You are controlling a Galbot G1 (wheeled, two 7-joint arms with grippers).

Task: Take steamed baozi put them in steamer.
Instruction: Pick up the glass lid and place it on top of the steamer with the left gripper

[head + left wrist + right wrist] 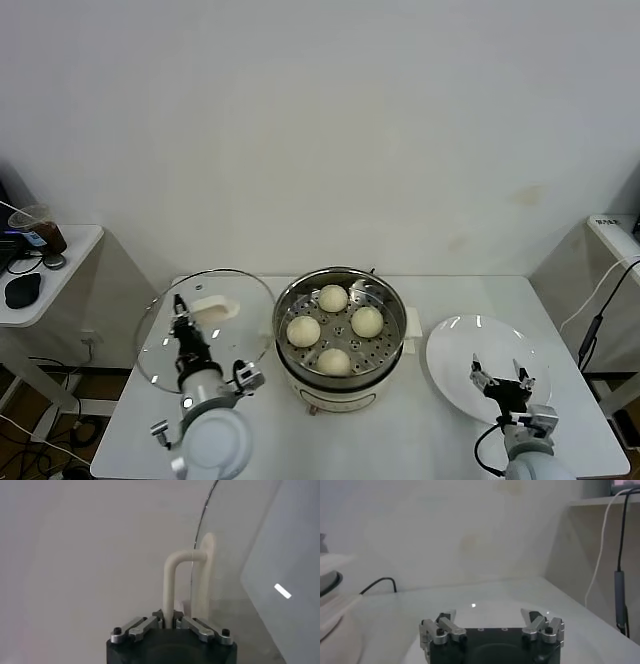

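Four cream-white baozi (pixel 333 297), (pixel 303 330), (pixel 367 321), (pixel 335 361) lie on the perforated floor of the steel steamer (pixel 392 305), which sits on its cream pot base at the table's middle. My left gripper (pixel 183 312) is to the left of the steamer, shut on the white handle (pixel 172 580) of the round glass lid (pixel 235 290). In the left wrist view the gripper (pixel 168 617) pinches the handle's bar. My right gripper (pixel 505 378) is open and empty just above the flat white plate (pixel 455 345), to the right of the steamer. The right wrist view shows it (pixel 490 617) with the jaws wide apart.
A black cable (pixel 380 582) runs behind the steamer base (pixel 332 615). A side table (pixel 60 260) with a cup and a mouse stands at far left. A shelf (pixel 615 235) with hanging cables stands at far right.
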